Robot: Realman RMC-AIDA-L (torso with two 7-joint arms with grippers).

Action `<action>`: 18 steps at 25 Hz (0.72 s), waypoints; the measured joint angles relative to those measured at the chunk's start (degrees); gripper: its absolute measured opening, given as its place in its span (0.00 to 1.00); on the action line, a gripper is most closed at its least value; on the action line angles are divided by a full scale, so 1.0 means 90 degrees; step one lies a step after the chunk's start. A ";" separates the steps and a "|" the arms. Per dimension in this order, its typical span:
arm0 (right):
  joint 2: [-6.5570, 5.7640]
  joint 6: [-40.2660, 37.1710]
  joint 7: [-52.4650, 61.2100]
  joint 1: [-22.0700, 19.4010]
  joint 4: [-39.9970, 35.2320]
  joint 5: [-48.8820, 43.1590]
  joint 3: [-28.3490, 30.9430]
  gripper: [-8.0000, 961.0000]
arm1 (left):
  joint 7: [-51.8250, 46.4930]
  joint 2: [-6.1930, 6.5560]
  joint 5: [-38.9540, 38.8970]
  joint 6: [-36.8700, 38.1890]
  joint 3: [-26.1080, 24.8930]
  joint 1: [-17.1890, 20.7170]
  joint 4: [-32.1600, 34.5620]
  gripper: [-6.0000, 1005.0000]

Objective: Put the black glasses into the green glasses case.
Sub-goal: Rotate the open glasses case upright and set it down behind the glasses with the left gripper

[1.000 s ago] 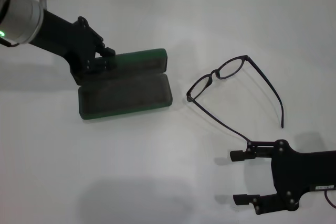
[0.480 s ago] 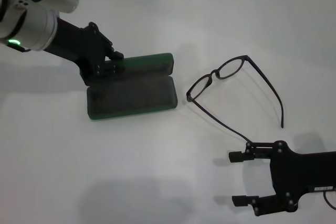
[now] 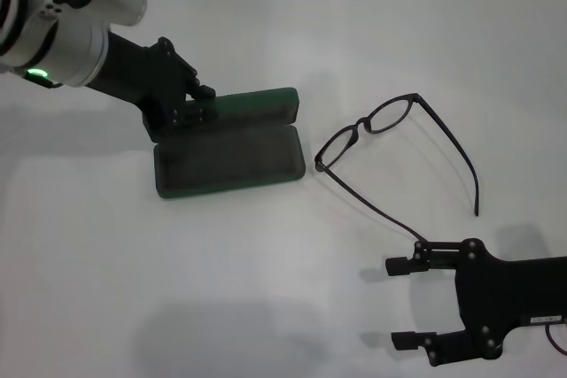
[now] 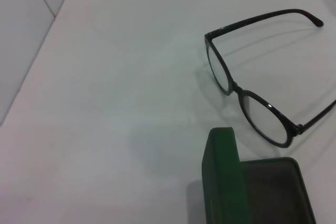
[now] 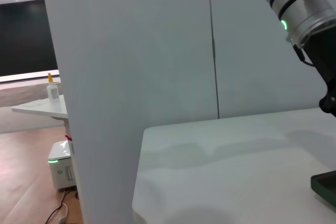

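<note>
On the left side of the white bench point(image 3: 266, 272) the green glasses case point(image 3: 232, 158) lies open, its grey-lined tray flat on the surface and its lid standing up along the far edge. The left gripper point(image 3: 197, 104) is at the case's far-left corner, its black fingers pressed onto the left end of the raised lid; the jaws pinch the lid. Just right of the case, apart from it, the black glasses point(image 3: 390, 150) rest on the bench with the temples unfolded: the front with its two oval lenses faces the case at a slant, one temple runs toward the near right, and the other curves away along the far right. In the left wrist view the lid's green edge point(image 4: 220, 182) shows beside the felt lining, with the glasses point(image 4: 247, 103) lying close beyond it. The right gripper point(image 3: 404, 303) hovers low at the near right of the bench, jaws spread wide with nothing between them; its upper fingertip sits just beside the end of the nearer temple, though contact cannot be made out.
</note>
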 joint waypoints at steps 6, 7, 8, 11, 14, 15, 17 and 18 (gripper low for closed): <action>-0.0011 0.0000 0.0000 0.0000 -0.0001 0.0000 -0.0002 0.75 | 0.0005 -0.0155 0.0007 -0.0352 0.0005 0.0176 0.0188 0.25; -0.0013 0.0001 0.0000 0.0000 0.0000 0.0000 -0.0002 0.75 | 0.0005 -0.0181 0.0013 -0.0383 0.0010 0.0203 0.0240 0.25; -0.0013 0.0001 0.0000 0.0000 0.0002 0.0000 -0.0002 0.75 | 0.0005 -0.0210 0.0025 -0.0399 0.0015 0.0227 0.0277 0.25; -0.0016 0.0002 0.0000 0.0000 0.0003 0.0000 -0.0002 0.75 | 0.0005 -0.0230 0.0029 -0.0399 0.0017 0.0234 0.0301 0.27; -0.0018 0.0002 0.0000 0.0000 -0.0002 -0.0001 -0.0002 0.74 | -0.0008 -0.0235 0.0031 -0.0401 0.0019 0.0228 0.0296 0.31; -0.0018 0.0002 0.0000 0.0000 -0.0002 -0.0001 -0.0002 0.74 | -0.0034 -0.0235 0.0025 -0.0411 0.0015 0.0232 0.0315 0.33; -0.0021 0.0002 0.0000 0.0000 -0.0003 -0.0003 -0.0002 0.74 | -0.0046 -0.0236 0.0003 -0.0411 0.0000 0.0239 0.0332 0.36; -0.0024 0.0002 0.0000 0.0000 -0.0003 -0.0004 -0.0002 0.74 | -0.0059 -0.0235 -0.0007 -0.0396 -0.0018 0.0242 0.0350 0.38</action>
